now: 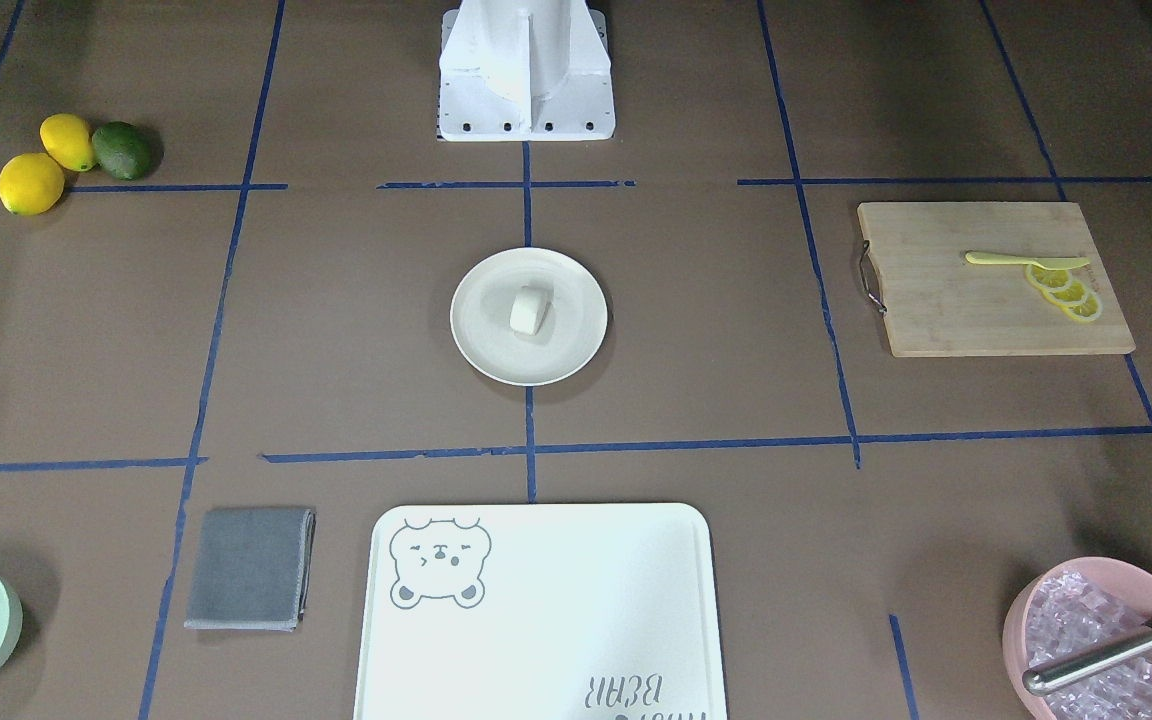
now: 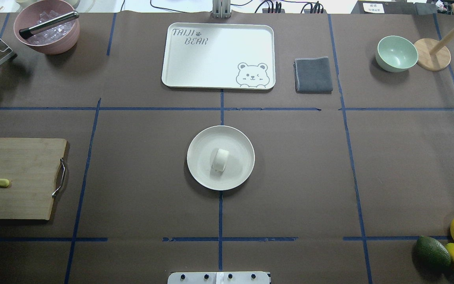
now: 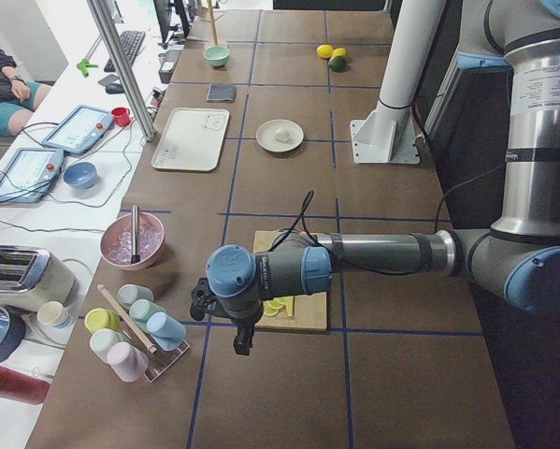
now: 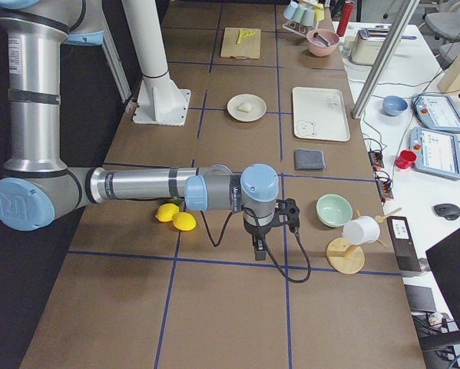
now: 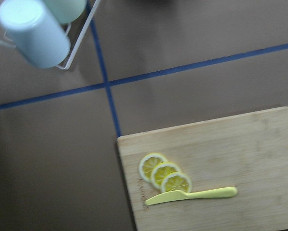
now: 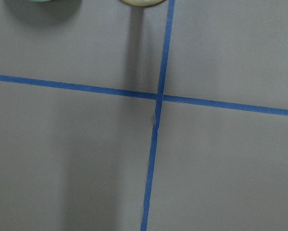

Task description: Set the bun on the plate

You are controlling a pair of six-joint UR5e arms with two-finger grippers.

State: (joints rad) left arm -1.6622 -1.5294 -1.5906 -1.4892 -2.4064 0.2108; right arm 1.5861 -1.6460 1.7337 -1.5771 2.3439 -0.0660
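The white bun [image 1: 529, 310] lies near the middle of the round cream plate [image 1: 477, 345] at the table's centre, with no gripper touching it. From overhead the bun [image 2: 220, 159] rests on the plate [image 2: 198, 174] too. My left gripper [image 3: 241, 340] hangs far off at the table's left end, over the wooden cutting board [image 3: 309, 311]. At the opposite end my right gripper [image 4: 258, 249] hovers near the lemons [image 4: 177, 217]. Both grippers show only in the side views, so I cannot tell if they are open or shut.
A bear-print tray [image 2: 218, 55], grey cloth [image 2: 313, 75] and mint bowl [image 2: 396, 53] line the far side. A pink bowl of ice [image 2: 47, 31] holds a metal muddler. Lemon slices [image 5: 164, 173] and a yellow knife [image 5: 192, 195] lie on the cutting board. Lemons and an avocado [image 2: 432, 252] sit near right.
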